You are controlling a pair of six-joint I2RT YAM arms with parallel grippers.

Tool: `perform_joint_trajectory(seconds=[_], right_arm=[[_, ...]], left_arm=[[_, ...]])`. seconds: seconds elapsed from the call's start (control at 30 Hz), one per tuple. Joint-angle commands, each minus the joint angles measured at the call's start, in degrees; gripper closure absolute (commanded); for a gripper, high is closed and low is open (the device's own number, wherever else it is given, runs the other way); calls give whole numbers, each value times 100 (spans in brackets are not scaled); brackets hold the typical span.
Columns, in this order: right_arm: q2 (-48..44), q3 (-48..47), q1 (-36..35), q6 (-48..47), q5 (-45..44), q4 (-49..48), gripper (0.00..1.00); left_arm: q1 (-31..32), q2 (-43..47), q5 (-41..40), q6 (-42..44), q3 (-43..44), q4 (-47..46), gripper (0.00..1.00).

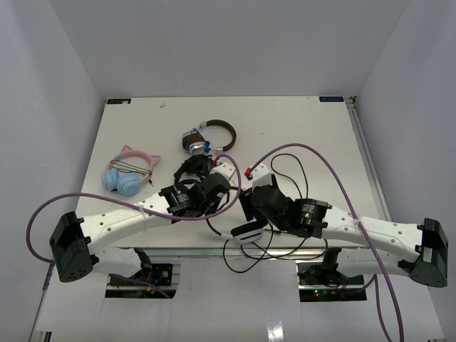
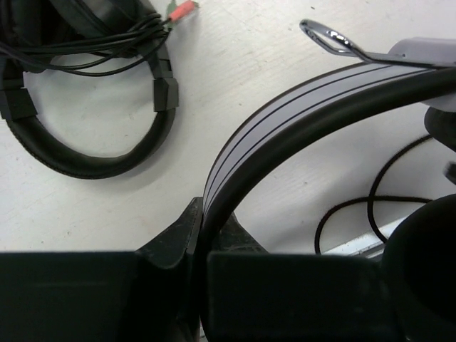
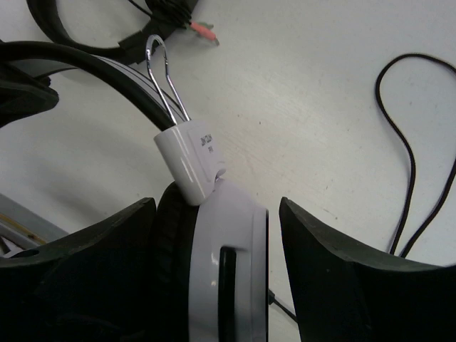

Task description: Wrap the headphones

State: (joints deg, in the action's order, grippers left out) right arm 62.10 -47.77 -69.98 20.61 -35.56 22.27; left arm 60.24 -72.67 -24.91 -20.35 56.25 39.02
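The white headphones (image 1: 248,232) are held above the table's near middle, between my two grippers. My left gripper (image 2: 210,217) is shut on the white headband (image 2: 285,107). My right gripper (image 3: 217,214) is open around a white ear cup (image 3: 228,263). Its left finger touches the black ear pad (image 3: 171,235). Its right finger (image 3: 335,271) stands a little apart from the cup. The thin black cable (image 3: 410,142) lies loose in loops on the table; it also shows in the top view (image 1: 299,171) and in the left wrist view (image 2: 370,199).
All-black headphones (image 1: 192,169) with a bundled cable lie just beyond the left gripper; they also show in the left wrist view (image 2: 92,142). Brown-banded silver headphones (image 1: 214,135) lie further back. Pink and blue cat-ear headphones (image 1: 128,174) lie at the left. Cable loops hang over the table's near edge (image 1: 249,260).
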Motion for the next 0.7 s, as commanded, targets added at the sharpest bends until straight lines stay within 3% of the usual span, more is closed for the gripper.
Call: perform_joint_trajectory(seconds=[0.0, 0.23, 0.4, 0.67], right_arm=[[-12, -781, -23, -242, -160, -267, 19], [-519, -1001, -24, -453, 43, -100, 4], [-1306, -127, -24, -469, 337, -396, 7], [-2120, 1021, -24, -591, 864, -1180, 3]], left_arm=[[-614, 75, 101, -192, 172, -179, 100], [-1235, 228, 59, -144, 451, -193, 100], [-1516, 385, 125, -29, 1042, -21, 100], [-1644, 780, 64, -280, 1935, 519, 100]])
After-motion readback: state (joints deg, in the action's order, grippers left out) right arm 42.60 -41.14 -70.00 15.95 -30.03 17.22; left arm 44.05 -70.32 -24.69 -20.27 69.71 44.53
